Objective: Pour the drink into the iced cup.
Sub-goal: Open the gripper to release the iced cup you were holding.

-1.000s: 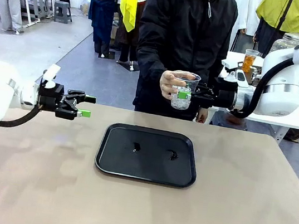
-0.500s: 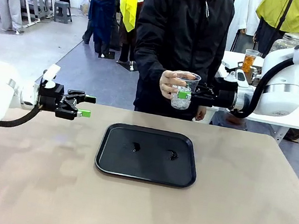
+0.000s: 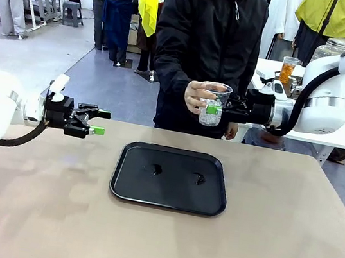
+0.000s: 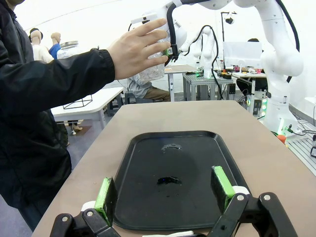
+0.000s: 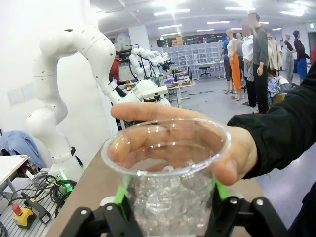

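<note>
My left gripper [image 3: 97, 122] hovers over tabletop's left edge, fingers spread wide, holding nothing. Black tray [image 3: 125, 190] at tabletop centre, two small wet marks on it.

Beyond far edge, my right gripper [image 3: 212, 109] at iced cup [image 3: 211, 106], green pads either side of its wall; grip looks to be easing compared with a second ago, cannot tell if released. Person's hand [image 3: 196, 95] wraps cup from other side, same height as before. I read it as handover in progress.

Drink: amber cup [image 3: 288, 69] on white table behind; pour not started.
</note>
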